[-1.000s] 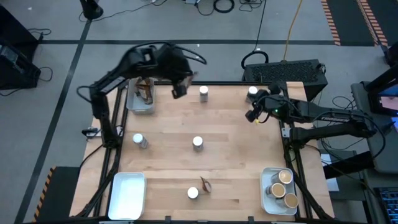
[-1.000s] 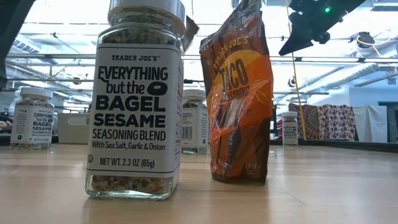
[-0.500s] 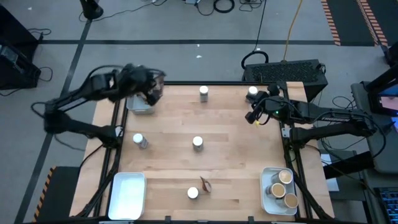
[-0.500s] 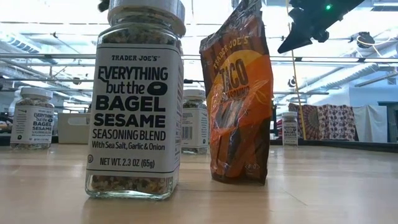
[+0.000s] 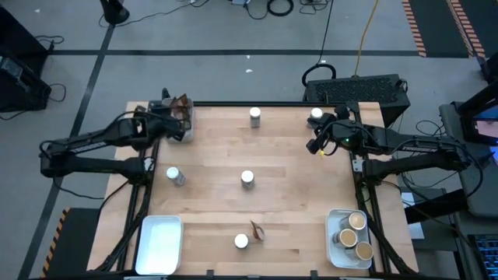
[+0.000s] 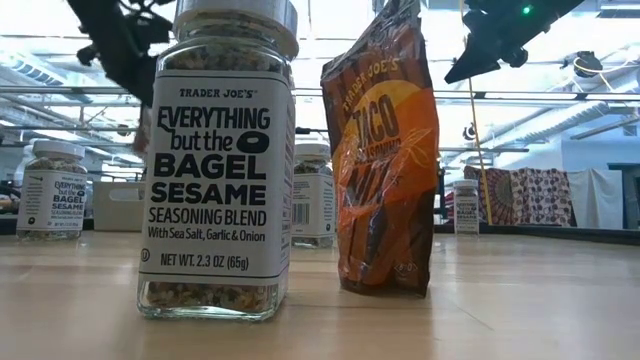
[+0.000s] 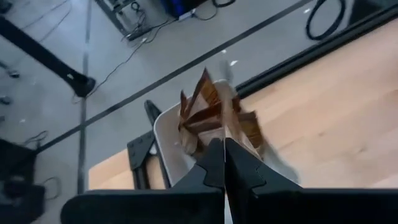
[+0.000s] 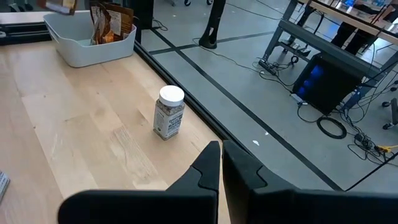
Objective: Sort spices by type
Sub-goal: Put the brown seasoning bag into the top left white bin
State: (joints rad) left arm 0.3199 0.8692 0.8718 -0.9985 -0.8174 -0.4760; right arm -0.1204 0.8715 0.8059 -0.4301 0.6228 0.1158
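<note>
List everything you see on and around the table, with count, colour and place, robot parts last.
White-lidded jars: five loose on the table; two at the far edge, one mid-left, one centre, one near the front edge.
Loose sachet: one, dark brown, front centre beside the front jar.
Far-left tray: one, white, holding brown sachets.
Front-left tray: one, white, nothing seen in it.
Front-right tray: one, white, holding three tan-lidded jars.
Table: one, light wood.
Black case: one, behind the far right corner.
Left gripper: dark, shut, at the far-left tray.
Right gripper: dark, shut, near the far right jar.
</note>
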